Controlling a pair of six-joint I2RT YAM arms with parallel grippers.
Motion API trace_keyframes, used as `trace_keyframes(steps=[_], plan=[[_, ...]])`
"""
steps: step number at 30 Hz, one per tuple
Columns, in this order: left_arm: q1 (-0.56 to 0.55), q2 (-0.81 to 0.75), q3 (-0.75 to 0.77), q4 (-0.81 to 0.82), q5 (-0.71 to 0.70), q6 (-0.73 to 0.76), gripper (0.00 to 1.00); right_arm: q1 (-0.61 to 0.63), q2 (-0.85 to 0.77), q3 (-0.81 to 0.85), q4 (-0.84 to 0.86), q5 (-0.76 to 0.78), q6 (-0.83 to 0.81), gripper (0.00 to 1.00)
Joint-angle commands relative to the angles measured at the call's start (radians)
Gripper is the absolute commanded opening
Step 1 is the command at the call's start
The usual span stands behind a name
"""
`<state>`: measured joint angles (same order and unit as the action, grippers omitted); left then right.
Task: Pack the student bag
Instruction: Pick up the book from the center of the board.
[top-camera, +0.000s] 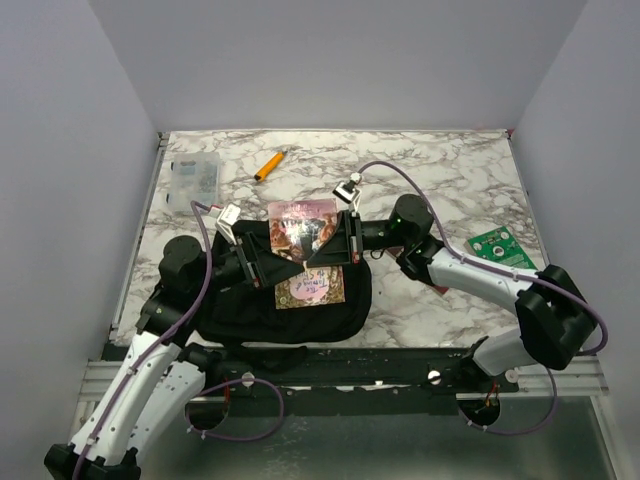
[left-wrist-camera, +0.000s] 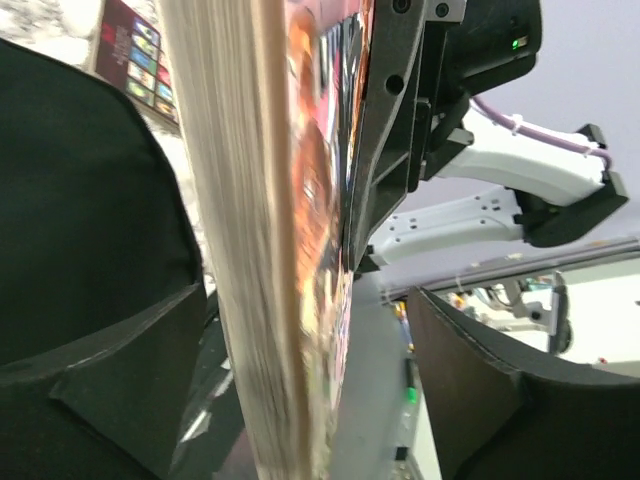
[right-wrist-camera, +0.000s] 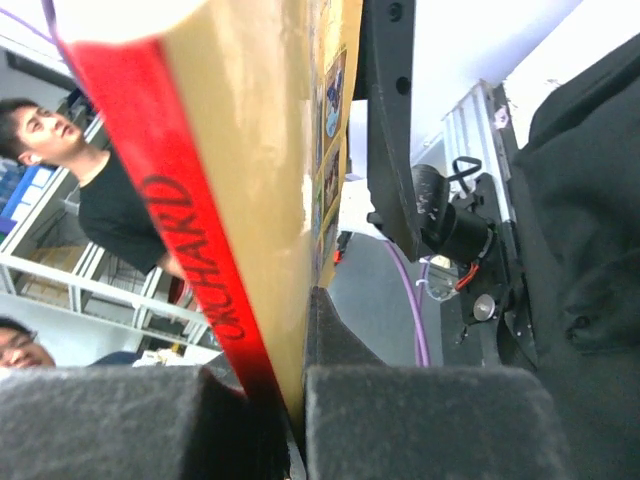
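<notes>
Since the right gripper (top-camera: 352, 240) is clamped on just one edge of the book (top-camera: 300, 228), holding it flat over the student bag (top-camera: 250, 320), that's the weak spot imo. The bag sits slumped on the table in front of the left arm's base, and from above its opening can't really be made out. The left gripper (top-camera: 243, 262) is on the book's other side, over the bag's left half, with its jaws spread wide. The page edge sits between them and they aren't pinching anything, so the whole book hangs off one grip. If it pivots or slips, it probably lands flat on top of the bag instead of going in. The soft fabric could also snag a corner and fold under it.
</notes>
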<state>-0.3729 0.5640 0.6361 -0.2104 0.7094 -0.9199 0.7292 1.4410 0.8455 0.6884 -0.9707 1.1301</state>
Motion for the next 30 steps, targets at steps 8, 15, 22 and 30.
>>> trace_keyframes(steps=[8, 15, 22, 30], plan=[[0.008, 0.052, -0.027, 0.295, 0.119, -0.118, 0.39, 0.016, 0.031, -0.008, 0.228, -0.075, 0.155, 0.00], [0.008, 0.151, -0.030, 0.420, 0.134, -0.146, 0.00, 0.015, 0.002, -0.049, 0.080, 0.105, 0.111, 0.33], [0.010, 0.201, -0.016, 0.426, -0.038, -0.152, 0.00, 0.017, -0.031, -0.123, -0.037, 0.495, 0.203, 0.73], [0.011, 0.324, 0.043, 0.437, -0.068, -0.145, 0.00, 0.036, -0.101, -0.177, -0.096, 0.685, 0.268, 0.86]])
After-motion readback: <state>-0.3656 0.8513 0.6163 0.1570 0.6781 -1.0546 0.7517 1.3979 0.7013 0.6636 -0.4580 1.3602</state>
